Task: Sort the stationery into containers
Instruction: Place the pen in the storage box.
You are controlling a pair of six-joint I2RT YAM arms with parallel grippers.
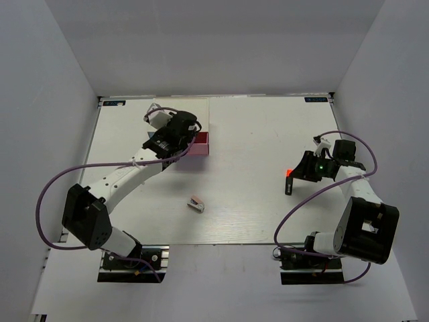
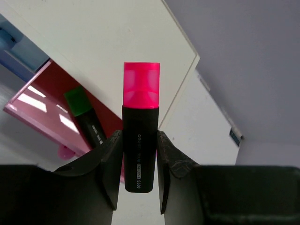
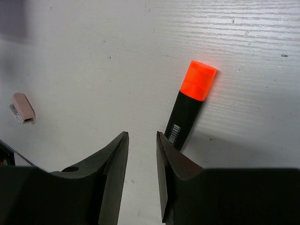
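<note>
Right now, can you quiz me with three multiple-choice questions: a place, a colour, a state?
1. Where is the green-capped highlighter? A under the stapler; B in the open pink drawer; C in a blue drawer.
2. What cap colour has the highlighter in the left gripper? A orange; B green; C pink.
3. The right gripper is: A empty; B holding a highlighter; C holding a stapler.
B: it lies inside the drawer. C: pink cap above the gripper. A: the orange-capped highlighter lies on the table beside it.

Robotics lab test cell, plain white walls enclosing a white table, two bolted arms.
</note>
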